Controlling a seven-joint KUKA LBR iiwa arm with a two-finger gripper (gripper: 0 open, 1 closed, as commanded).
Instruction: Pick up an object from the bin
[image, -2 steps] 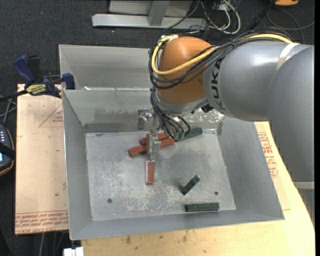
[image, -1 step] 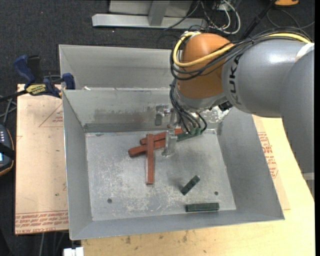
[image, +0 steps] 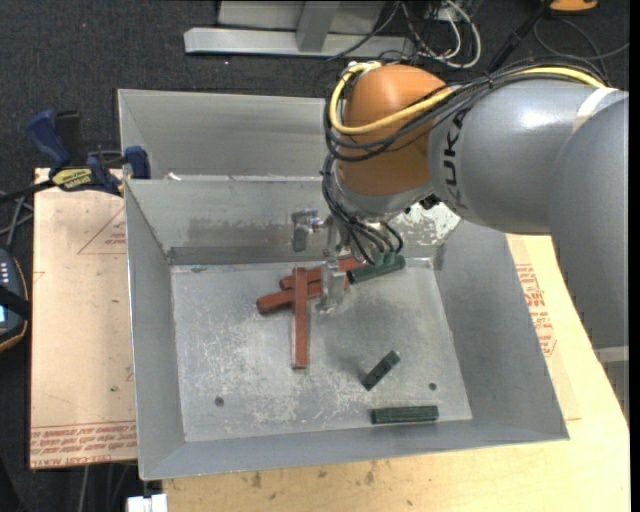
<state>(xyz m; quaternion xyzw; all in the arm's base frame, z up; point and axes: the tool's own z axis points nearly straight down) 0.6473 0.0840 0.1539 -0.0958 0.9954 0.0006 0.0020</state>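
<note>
My gripper (image: 320, 262) hangs low over the back middle of the bin, open, with its two metal fingers (image: 303, 233) standing apart. Just below it two red-brown sticks lie crossed: a long one (image: 299, 330) pointing toward the front and a shorter one (image: 278, 298) lying across it. The fingertips are by the upper end of the long stick, and whether they touch it I cannot tell. A small red piece (image: 351, 265) and a dark green block (image: 381, 266) lie just right of the gripper, partly hidden by it.
A short dark green block (image: 380, 369) lies tilted at the front right. A longer dark green bar (image: 405, 413) rests along the front wall. The arm and its orange cover hang over the bin's back right corner.
</note>
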